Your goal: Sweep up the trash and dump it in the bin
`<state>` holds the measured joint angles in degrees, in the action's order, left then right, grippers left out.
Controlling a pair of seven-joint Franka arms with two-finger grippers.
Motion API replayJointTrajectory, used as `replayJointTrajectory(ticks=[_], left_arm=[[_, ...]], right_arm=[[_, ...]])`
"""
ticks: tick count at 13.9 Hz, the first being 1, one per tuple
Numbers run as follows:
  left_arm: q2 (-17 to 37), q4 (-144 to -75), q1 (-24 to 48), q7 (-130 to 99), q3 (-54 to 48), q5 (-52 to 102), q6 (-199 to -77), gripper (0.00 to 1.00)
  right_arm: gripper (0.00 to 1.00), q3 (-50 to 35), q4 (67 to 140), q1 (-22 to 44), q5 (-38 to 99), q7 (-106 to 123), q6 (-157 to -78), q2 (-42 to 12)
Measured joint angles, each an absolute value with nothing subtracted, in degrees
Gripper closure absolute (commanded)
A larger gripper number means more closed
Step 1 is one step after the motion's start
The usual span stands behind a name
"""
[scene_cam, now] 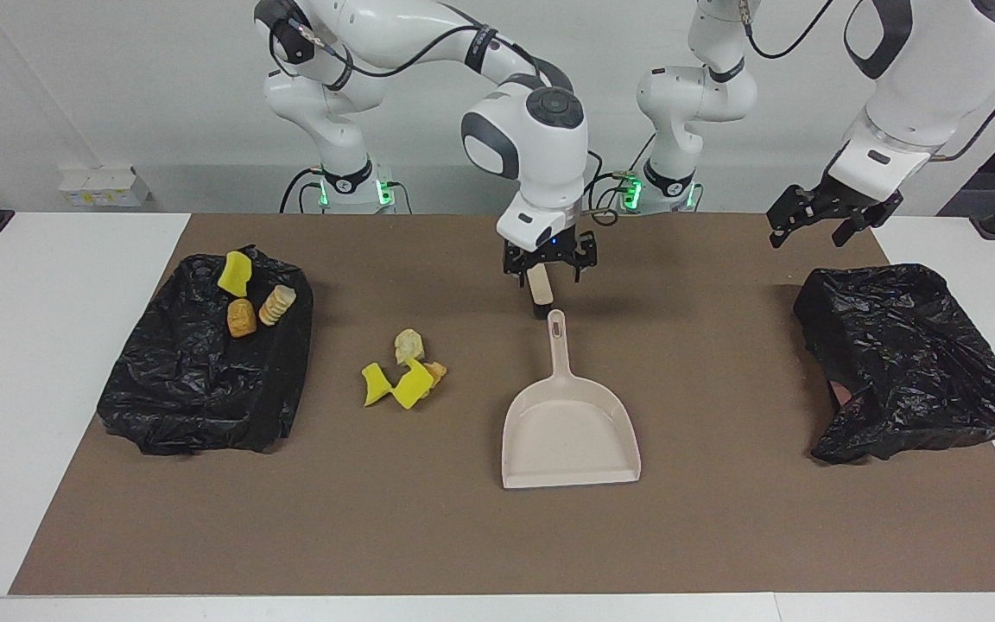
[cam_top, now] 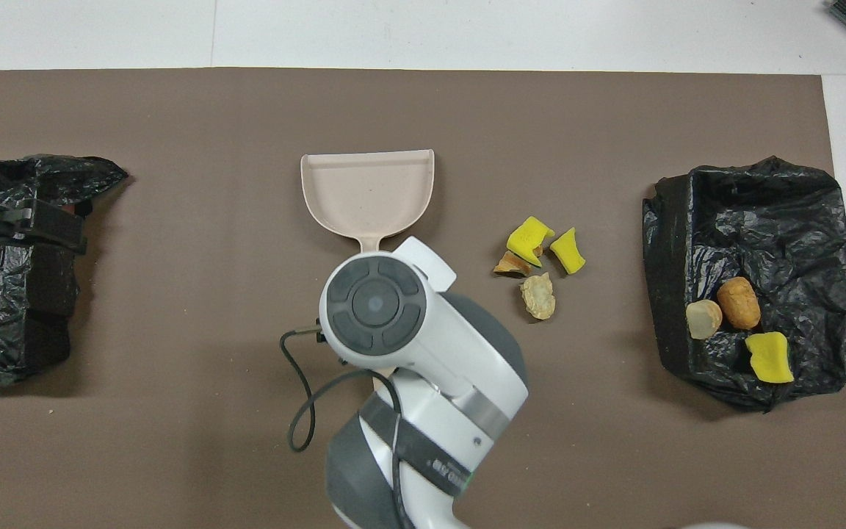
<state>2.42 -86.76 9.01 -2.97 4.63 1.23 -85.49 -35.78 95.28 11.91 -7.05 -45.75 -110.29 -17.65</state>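
Right gripper point(scene_cam: 548, 263) hung open above the dustpan point(scene_cam: 570, 432) handle, left gripper point(scene_cam: 826, 220) waited open over a bag point(scene_cam: 903, 363) — trash point(scene_cam: 402, 373) needed pushing squarely into the dustpan's mouth.

Facing cam: high, across the counter point(scene_cam: 48, 363), robots at 12 o'clock. Overhead cam: steep down, closer, arms enter at 6 o'clock. Both cover the brown mat point(scene_cam: 722, 536), half-turn apart.

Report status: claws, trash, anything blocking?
Right claw open, up over dustpan handle; left claw open, waiting near spare bag. Trash pile unswept beside dustpan; three pieces in bin. Nothing between pile and dustpan.
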Motion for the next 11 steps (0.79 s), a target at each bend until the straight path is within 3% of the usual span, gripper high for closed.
replayJointTrajectory(ticks=[6, 11], left_arm=[[2.42, -86.76, 9.01, -2.97, 4.62, 1.23, -85.49, 0.00], [2.42, -86.76, 9.02, -3.00, 4.52, 1.23, -85.49, 0.00]], right_arm=[[0.00, -38.24, 117.94, 12.35, 6.21, -38.60, -114.53, -4.01], [0.00, -39.39, 128.98, 13.32, 6.69, -37.77, -126.19, -2.05]])
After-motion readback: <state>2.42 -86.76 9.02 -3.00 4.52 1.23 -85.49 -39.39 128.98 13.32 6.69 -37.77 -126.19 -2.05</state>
